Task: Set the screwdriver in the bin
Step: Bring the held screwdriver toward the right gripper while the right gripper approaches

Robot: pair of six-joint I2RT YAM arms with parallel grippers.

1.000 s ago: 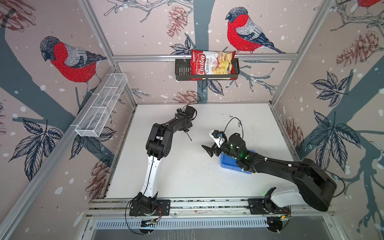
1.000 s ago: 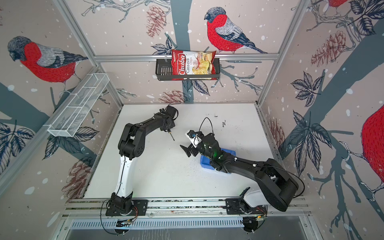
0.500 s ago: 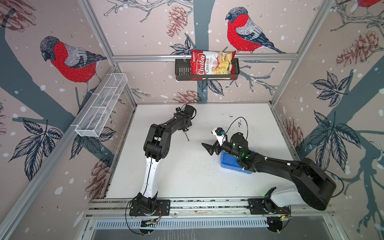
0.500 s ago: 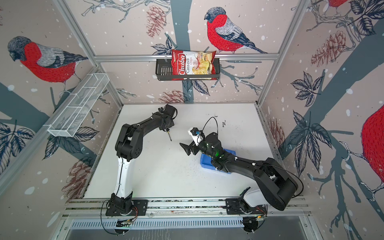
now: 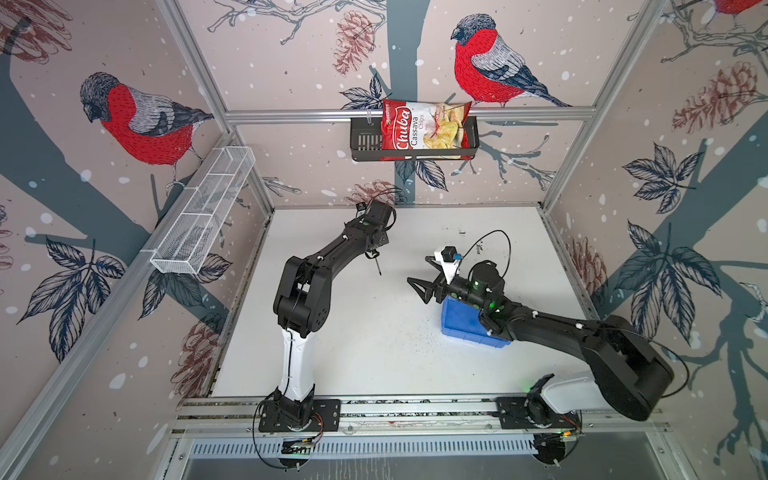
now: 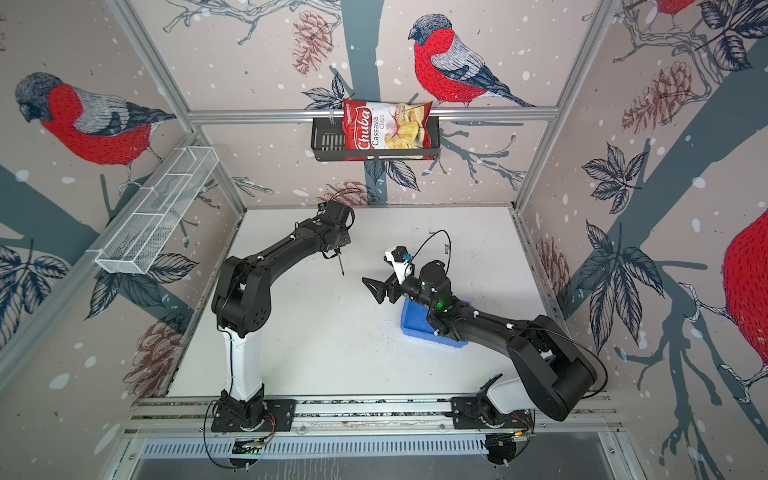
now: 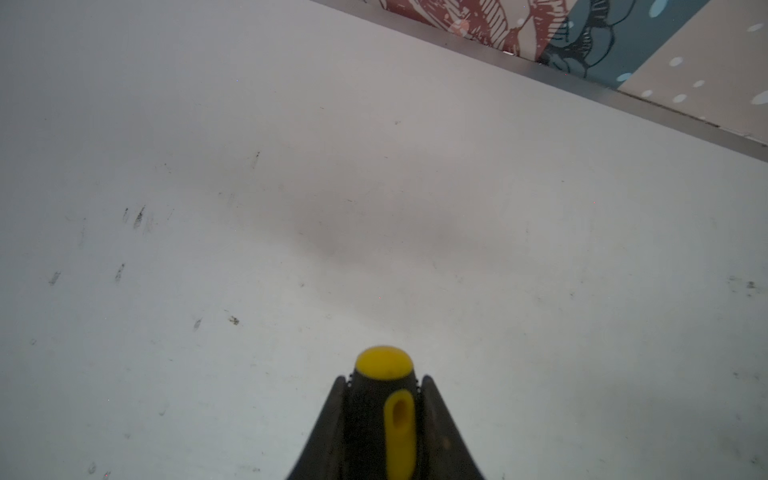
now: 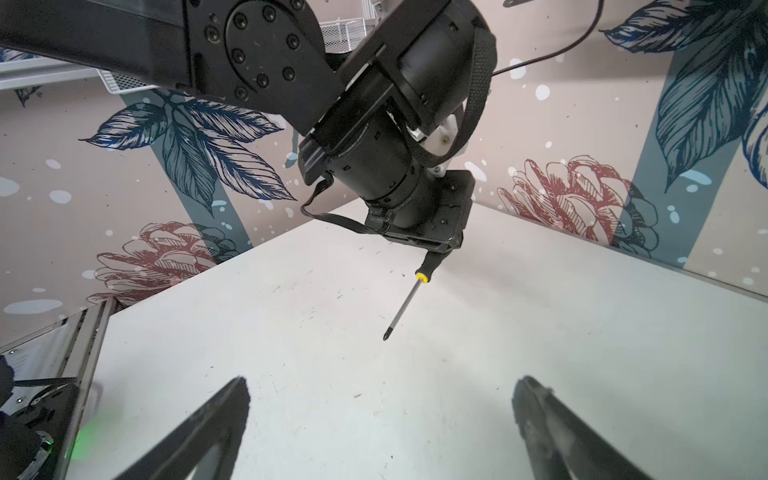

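My left gripper [image 5: 373,252] [image 7: 384,380] is shut on the black, yellow-marked handle of the screwdriver [image 7: 385,399]. It holds the tool above the white table near the back middle. The thin shaft [image 5: 377,266] [image 6: 340,266] slants down with its tip off the surface, as the right wrist view shows [image 8: 409,299]. My right gripper [image 5: 419,270] [image 8: 380,386] is open and empty, to the right of the shaft and facing it. The blue bin [image 5: 457,324] [image 6: 415,322] lies on the table's right side, partly under my right arm.
A black slotted basket [image 5: 365,143] with a red chips bag [image 5: 424,126] hangs on the back wall. A white wire-mesh rack [image 5: 203,212] hangs on the left wall. Aluminium rails [image 5: 415,405] run along the table's front edge.
My right gripper has shifted slightly toward the back of the table. The left gripper with the screwdriver has risen.
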